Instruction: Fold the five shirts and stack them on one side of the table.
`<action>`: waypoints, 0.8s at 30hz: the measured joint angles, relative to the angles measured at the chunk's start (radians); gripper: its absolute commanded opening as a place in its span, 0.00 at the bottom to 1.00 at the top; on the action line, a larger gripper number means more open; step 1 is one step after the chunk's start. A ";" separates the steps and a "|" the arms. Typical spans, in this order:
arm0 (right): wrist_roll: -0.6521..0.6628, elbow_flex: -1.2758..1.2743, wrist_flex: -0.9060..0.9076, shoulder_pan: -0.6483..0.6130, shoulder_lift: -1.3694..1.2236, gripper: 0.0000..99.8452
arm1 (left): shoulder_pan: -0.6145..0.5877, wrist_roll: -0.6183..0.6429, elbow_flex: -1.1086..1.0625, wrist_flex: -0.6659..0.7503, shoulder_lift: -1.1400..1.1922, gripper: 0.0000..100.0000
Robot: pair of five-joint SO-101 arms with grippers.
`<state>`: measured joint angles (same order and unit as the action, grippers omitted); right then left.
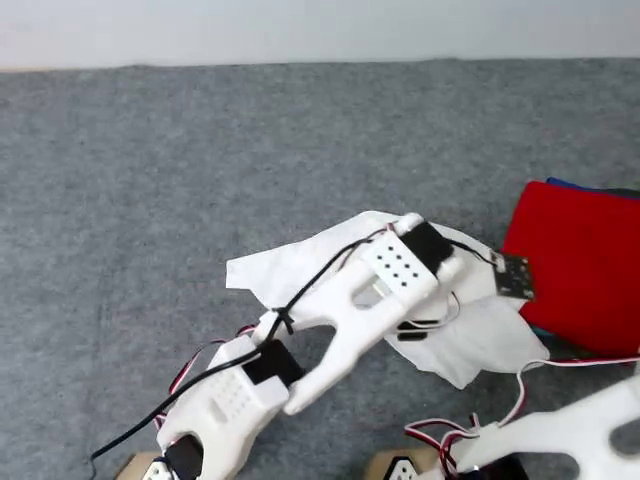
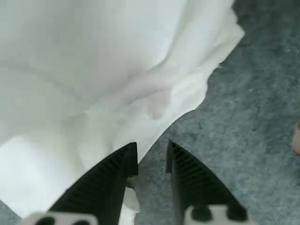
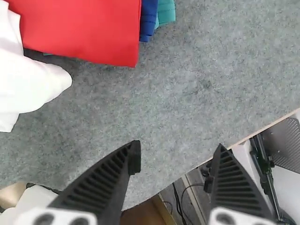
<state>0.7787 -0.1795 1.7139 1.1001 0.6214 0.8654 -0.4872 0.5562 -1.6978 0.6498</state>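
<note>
A crumpled white shirt [image 1: 290,268] lies mid-table on the grey carpet-like cover. My left arm stretches over it, and my left gripper [image 1: 418,330] is low over the shirt's near right part. In the left wrist view this gripper [image 2: 151,152] is open by a narrow gap at the white shirt's [image 2: 93,70] edge, with grey cover showing between the fingers. A stack of folded shirts sits at the right, a red shirt [image 1: 585,265] on top. My right gripper [image 3: 177,152] is wide open over bare cover, short of the red shirt [image 3: 79,28], holding nothing.
Under the red shirt lie a blue shirt [image 3: 149,14] and a teal shirt [image 3: 166,10]. A corner of the white shirt [image 3: 23,84] reaches near the stack. The table's edge [image 3: 262,131] is close to my right gripper. The left and far parts of the grey cover [image 1: 130,180] are bare.
</note>
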 measured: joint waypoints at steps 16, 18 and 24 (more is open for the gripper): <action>0.000 0.000 0.000 0.000 0.000 0.25 | 0.009 0.000 0.006 0.127 0.121 0.11; 0.000 0.000 0.000 0.000 0.000 0.25 | 0.009 0.000 0.006 0.147 0.121 0.11; 0.000 0.000 0.000 0.000 0.000 0.25 | 0.009 0.020 0.006 0.203 0.121 0.02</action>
<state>0.7787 -0.1795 1.7139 1.1001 0.6214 0.8746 -0.4672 0.5623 -1.4952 0.7710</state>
